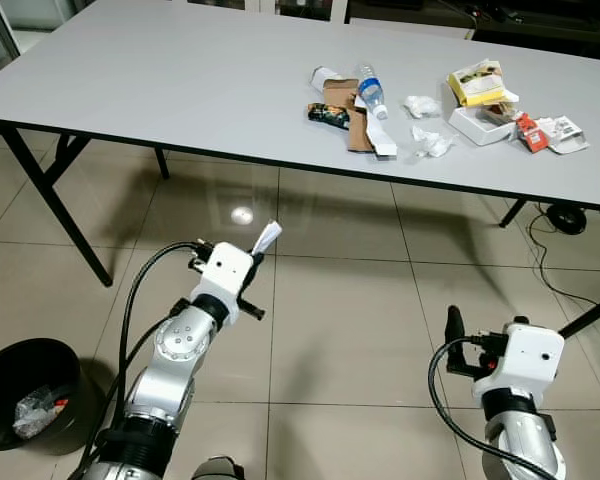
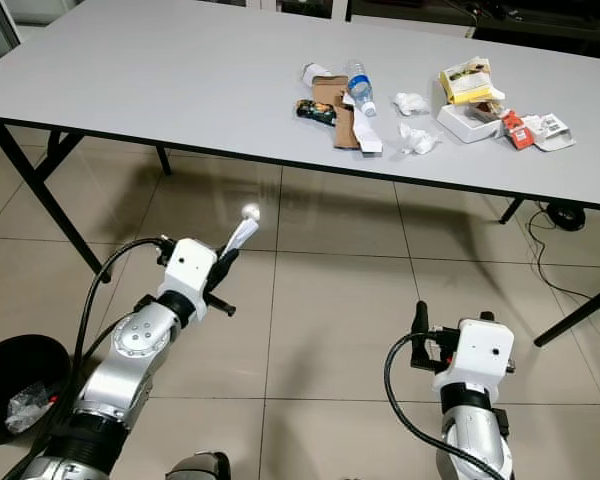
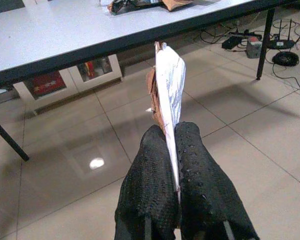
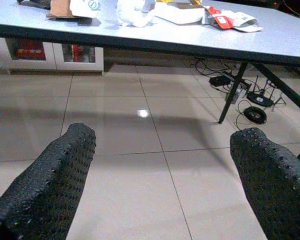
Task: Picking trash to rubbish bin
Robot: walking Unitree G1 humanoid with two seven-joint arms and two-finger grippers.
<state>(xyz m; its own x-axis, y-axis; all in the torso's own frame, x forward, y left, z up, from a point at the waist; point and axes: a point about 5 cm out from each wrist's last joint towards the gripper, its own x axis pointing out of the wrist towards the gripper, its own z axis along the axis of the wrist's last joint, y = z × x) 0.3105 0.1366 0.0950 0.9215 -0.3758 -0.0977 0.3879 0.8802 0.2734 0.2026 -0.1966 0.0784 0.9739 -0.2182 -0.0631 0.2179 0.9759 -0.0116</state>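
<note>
Your left end effector (image 1: 262, 250) is squeezed tight on a thin white and brown scrap of paper (image 1: 268, 236). It is up in the air over the tiled floor (image 1: 340, 330), in front of the long grey surface (image 1: 180, 80). The scrap sticks up past the black fingers (image 3: 200, 200).

That scrap looks very light and floppy. It could bend or slip out, so I think it is good to hold it low down near its end, like now.

Your round black rubbish bin (image 1: 25, 395) sits on the floor on your left side, well apart from the scrap. It already has some trash inside. You will likely need to turn that way to drop it in.

Your right end effector (image 4: 155, 175) is wide open and holds nothing, up in the air over the floor.

More trash lies on the surface: a clear plastic bottle with a blue label (image 1: 372, 92), brown card pieces (image 1: 352, 110), crumpled white tissues (image 1: 430, 142), a yellow box (image 1: 477, 83) and a red and white packet (image 1: 528, 132). A black surface leg (image 1: 50, 200) stands between the bin and the surface, so mind it.
</note>
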